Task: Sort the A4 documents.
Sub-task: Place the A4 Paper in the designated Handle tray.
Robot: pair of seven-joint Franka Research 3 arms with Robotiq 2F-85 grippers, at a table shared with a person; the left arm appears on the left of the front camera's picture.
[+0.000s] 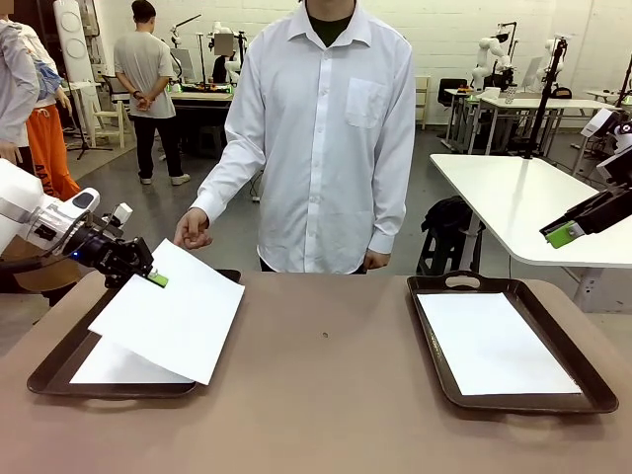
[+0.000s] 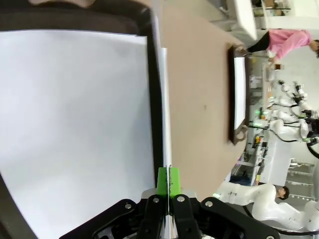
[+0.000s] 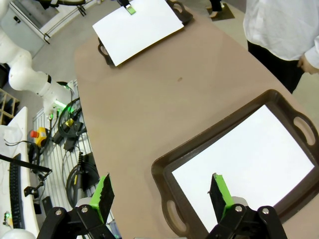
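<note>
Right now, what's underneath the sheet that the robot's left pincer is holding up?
Under the held sheet sits the left tray, with another white sheet lying in it. The held sheet covers most of that one, so anything further under there is hidden.

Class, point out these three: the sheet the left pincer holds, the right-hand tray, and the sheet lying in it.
Held sheet [image 1: 178, 316], front view, middle.
Right-hand tray [image 1: 472, 279], front view, far handle.
Sheet in tray [image 1: 494, 344], front view, centre.

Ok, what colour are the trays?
Dark brown trays, clearest in the front view.
</note>
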